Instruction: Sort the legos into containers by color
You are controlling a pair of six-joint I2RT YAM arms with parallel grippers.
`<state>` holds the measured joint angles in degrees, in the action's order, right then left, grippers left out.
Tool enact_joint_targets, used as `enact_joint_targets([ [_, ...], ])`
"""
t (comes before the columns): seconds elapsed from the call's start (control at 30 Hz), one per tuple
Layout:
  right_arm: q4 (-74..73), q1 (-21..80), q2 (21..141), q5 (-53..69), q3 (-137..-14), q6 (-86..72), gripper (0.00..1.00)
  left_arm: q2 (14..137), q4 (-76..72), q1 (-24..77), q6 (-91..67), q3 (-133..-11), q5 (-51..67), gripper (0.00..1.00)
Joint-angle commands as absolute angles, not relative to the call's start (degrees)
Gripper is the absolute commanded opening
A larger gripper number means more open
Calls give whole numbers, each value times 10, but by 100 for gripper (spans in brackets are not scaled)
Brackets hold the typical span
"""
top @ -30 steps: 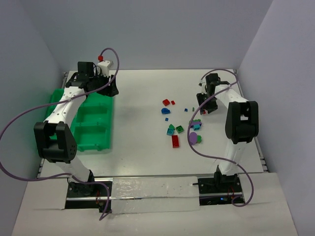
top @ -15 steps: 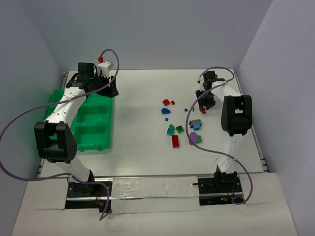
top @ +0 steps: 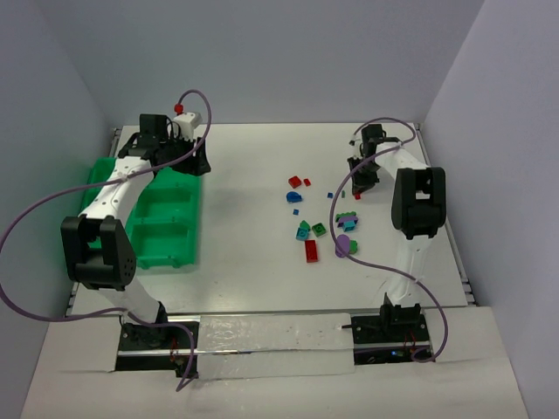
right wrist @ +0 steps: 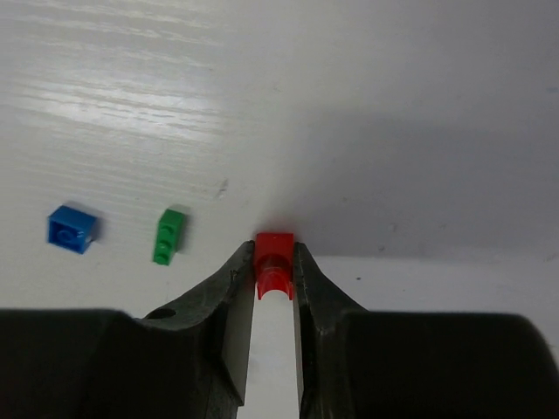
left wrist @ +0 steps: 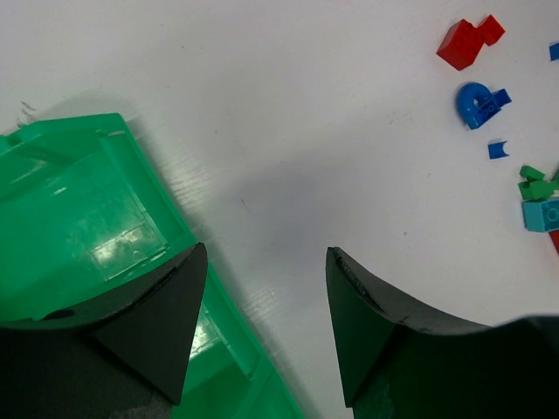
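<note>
bright green plastic tray (top: 166, 229) at the left edge of the table (top: 253, 279) looks empty, though partly hidden; left gripper (left wrist: 265, 255) hangs open over its rim. coloured plastic lego bricks (top: 312, 250) lie unsorted right of centre. right gripper (right wrist: 272, 262) pinches a small red lego (right wrist: 274, 243) beside them.

White table (top: 253, 218) — pale grey walls (top: 288, 61)

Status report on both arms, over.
Left pincer open, empty, over green tray edge. Right pincer shut on red brick. Nearby: green brick, blue brick, not touching.
</note>
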<state>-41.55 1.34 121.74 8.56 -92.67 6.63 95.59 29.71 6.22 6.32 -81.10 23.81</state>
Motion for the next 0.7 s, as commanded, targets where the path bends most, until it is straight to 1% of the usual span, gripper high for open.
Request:
enact_joint_targets([
  [0.0, -358, 11, 1103, 251, -922, -49, 0, 922, 248, 64, -10, -790, 313, 67],
  [0.07, -281, 16, 1063, 305, -895, -199, 0, 913, 211, 67, -64, -771, 347, 67],
  [0.17, -246, 35, 1038, 288, -893, -338, 0, 897, 163, 80, -124, -743, 361, 67],
  [0.23, -243, 54, 1041, 271, -910, -438, 0, 877, 121, 103, -160, -725, 343, 68],
  [0.27, -231, 59, 1044, 284, -907, -465, 0, 872, 108, 112, -170, -716, 336, 68],
  [0.37, -174, 79, 1051, 347, -871, -616, 0, 866, 80, 149, -209, -713, 307, 68],
  [0.43, -147, 93, 1055, 373, -852, -653, 0, 879, 74, 169, -228, -722, 295, 68],
  [0.53, -119, 124, 1048, 375, -834, -691, 0, 899, 72, 193, -250, -753, 290, 66],
  [0.67, -96, 150, 1045, 384, -827, -723, 0, 930, 86, 246, -243, -789, 260, 65],
])
